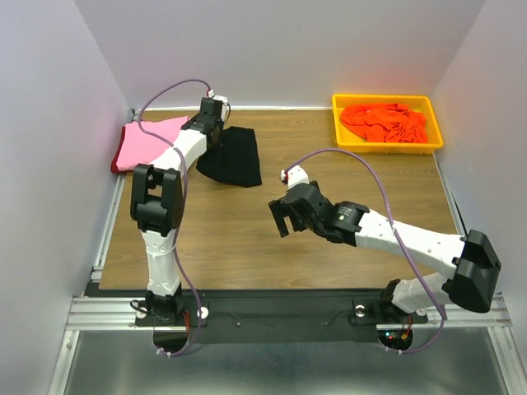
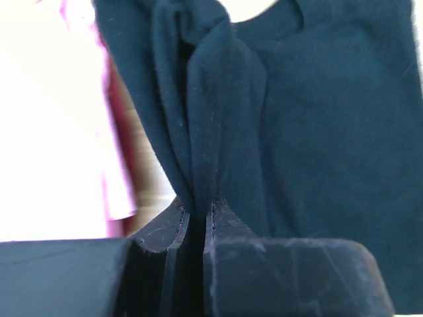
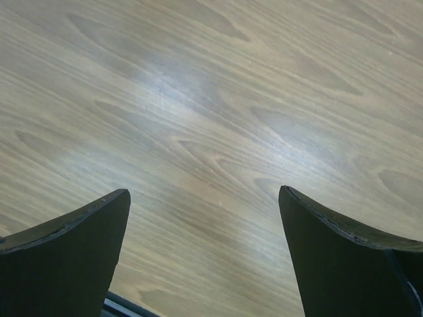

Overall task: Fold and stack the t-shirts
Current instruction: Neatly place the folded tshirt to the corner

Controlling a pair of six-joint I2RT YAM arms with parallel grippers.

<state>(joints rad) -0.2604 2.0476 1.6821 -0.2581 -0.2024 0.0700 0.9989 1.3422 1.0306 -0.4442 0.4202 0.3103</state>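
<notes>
**Left gripper [image 2: 197,210] pinches black shirt [image 1: 233,156]**

The left arm is stretched to the table's [image 1: 247,239] far left, its jaws clamped on a fold of the black shirt beside the pink shirt [image 1: 144,141]. The right arm is bent inward, and the right gripper [image 1: 284,216] hovers mid-table with its jaws spread wide.

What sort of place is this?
Probably a lab test cell, not a home: a wooden table boxed in by plain white walls, a left arm and a right arm mounted on a metal rail, and a yellow tray of orange shirts.

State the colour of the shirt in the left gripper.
Black; the shirt shows best in the left wrist view.
</notes>
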